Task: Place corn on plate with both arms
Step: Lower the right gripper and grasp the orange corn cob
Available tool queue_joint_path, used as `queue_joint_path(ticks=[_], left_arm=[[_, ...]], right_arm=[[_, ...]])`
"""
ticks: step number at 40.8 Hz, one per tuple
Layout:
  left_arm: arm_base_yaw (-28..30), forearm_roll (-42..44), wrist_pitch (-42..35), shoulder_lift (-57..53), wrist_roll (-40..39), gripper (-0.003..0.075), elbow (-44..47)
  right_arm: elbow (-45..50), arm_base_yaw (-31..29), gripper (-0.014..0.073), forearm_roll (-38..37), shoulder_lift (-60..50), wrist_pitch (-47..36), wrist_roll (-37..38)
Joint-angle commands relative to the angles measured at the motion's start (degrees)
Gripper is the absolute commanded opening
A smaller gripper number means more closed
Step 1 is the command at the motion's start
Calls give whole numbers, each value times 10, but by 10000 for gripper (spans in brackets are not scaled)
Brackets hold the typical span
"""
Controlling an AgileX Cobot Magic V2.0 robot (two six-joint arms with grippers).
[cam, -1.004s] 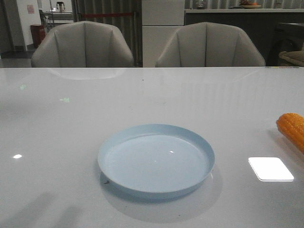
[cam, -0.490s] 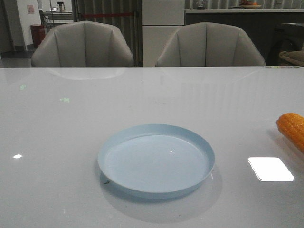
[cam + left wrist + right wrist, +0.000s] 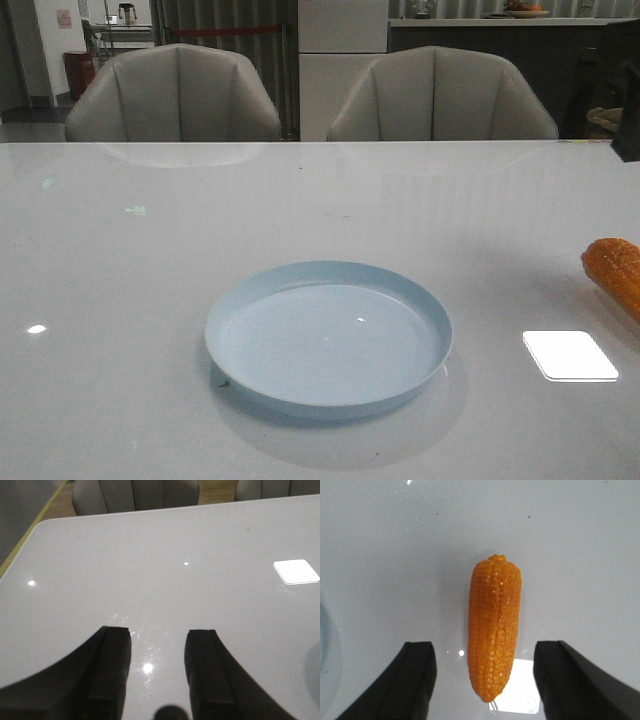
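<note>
The pale blue plate [image 3: 328, 338] lies empty on the white table, in the middle near the front. The orange corn [image 3: 613, 272] lies on the table at the far right, partly cut off by the front view's edge. In the right wrist view the corn [image 3: 495, 630] lies lengthwise between the wide-open fingers of my right gripper [image 3: 484, 647], which hangs above it without touching. A sliver of the plate's rim [image 3: 326, 650] shows beside it. My left gripper [image 3: 157, 631] is open over bare table with nothing between its fingers.
Two grey chairs [image 3: 178, 95] [image 3: 440, 95] stand behind the table's far edge. A bright rectangular light reflection [image 3: 570, 355] lies on the table beside the corn. A dark part of my right arm [image 3: 627, 95] shows at the right edge.
A dark part of the right arm has come into the front view at the upper right edge. The corn and the plate have not moved.
</note>
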Motion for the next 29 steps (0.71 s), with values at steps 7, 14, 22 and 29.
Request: queue_joint_path(ticks=[7, 14, 22, 29], left_arm=[[0, -4, -28, -2, 0, 343, -16], [0, -4, -22, -2, 0, 343, -16], [0, -4, -10, -2, 0, 343, -16], [0, -4, -9, -2, 0, 343, -16]], right_arm=[[-54, -3, 531, -22, 70, 4, 1], [-53, -3, 531, -46, 111, 2, 1], [-53, -3, 531, -43, 143, -5, 1], [-53, -3, 531, -33, 163, -20, 1]])
